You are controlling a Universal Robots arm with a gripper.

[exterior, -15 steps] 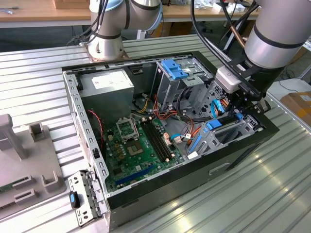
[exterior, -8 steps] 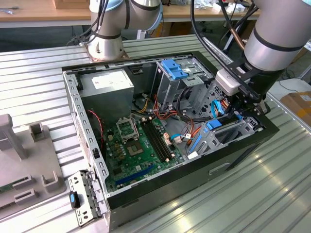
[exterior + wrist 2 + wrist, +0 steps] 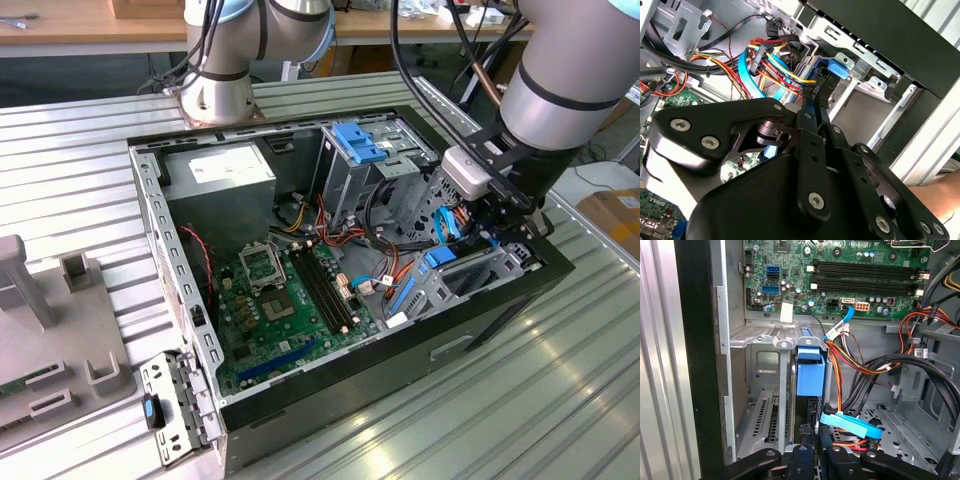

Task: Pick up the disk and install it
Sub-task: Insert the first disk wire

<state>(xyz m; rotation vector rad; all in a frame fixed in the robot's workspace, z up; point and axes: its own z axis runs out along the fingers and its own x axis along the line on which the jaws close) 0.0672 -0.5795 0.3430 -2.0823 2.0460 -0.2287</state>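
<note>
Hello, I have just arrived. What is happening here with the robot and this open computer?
A robot arm has its gripper lowered inside the open computer case, at the drive bay near the case's corner on the exterior view's right. In the first wrist view the disk, seen by its blue carrier, stands upright in a slot of the metal drive cage, beside bundled cables. The gripper is just above the disk's end. The motherboard lies exposed on the case floor.

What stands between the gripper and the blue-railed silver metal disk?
A flat light-blue cable and coloured wires cross beside the gripper, next to the disk; nothing visible lies directly between them.
</note>
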